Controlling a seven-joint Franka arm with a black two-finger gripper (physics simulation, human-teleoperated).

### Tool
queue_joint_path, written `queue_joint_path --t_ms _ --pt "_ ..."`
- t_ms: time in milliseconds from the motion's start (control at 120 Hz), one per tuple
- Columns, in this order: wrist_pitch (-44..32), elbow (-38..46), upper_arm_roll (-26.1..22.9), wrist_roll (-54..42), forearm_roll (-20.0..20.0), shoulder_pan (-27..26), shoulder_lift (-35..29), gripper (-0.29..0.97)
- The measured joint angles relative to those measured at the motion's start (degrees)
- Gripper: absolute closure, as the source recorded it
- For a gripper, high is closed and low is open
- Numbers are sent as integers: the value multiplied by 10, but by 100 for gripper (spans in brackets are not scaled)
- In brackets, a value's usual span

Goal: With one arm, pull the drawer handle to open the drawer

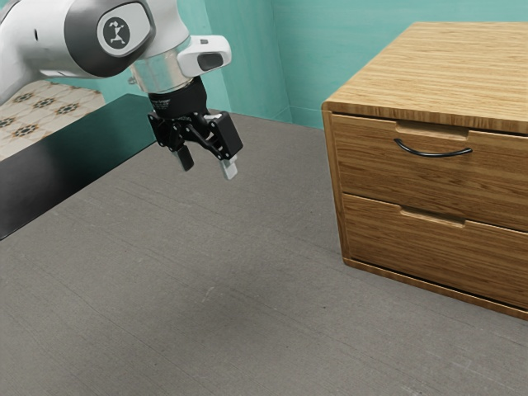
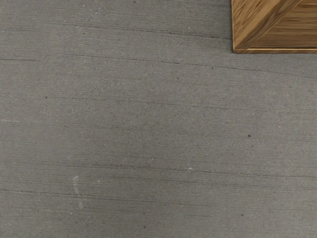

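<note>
1. Our gripper hangs above the grey table, its two fingers spread apart with nothing between them.
2. The wooden cabinet stands well apart from the gripper, on the exterior view's right of it. In the wrist view, one bottom corner of the cabinet lies off to the side of the hand.
3. The top drawer looks shut, its front level with the frame. Its handle sits high on that front, roughly level with our fingertips but far from them.
4. The handle is a thin dark bar, bowed and fixed at both ends. We judge it stiff and smooth, so a shallow pinch could slide off.
5. We would take it at the middle of the bow, where it seems to stand furthest off the wood. One finger would go above the bar and one below.
6. The drawer is probably fairly heavy and should slide in a straight line. A pull square to the front suits it, since a slanted pull might jam it or drag the cabinet.
7. No contact is made yet, and the reach to the handle comes first.
</note>
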State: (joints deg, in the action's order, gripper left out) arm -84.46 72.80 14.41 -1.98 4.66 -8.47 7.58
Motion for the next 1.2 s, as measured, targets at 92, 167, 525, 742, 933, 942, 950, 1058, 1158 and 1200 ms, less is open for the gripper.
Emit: queue_joint_path --t_ms 92,167,525,742,933,942,950,1058,1158,1200 --pt "0 1 1 0 4 1 -1 0" --pt "0 0 1 -1 7 1 0 0" --pt "43 -134 -68 -238 26 29 -103 0" --pt "70 -134 -122 -437 40 0 -97 0" --pt "56 -134 -162 -545 28 -32 -100 0" --pt "55 -132 -162 -549 25 -33 -100 0" --pt "54 -130 -162 -552 23 -35 -100 0" --pt "12 -61 -162 -603 -4 -27 -112 0" --pt "-31 -33 -175 -632 -1 7 -108 0" --pt "-45 -21 -184 -637 -1 15 -103 0"
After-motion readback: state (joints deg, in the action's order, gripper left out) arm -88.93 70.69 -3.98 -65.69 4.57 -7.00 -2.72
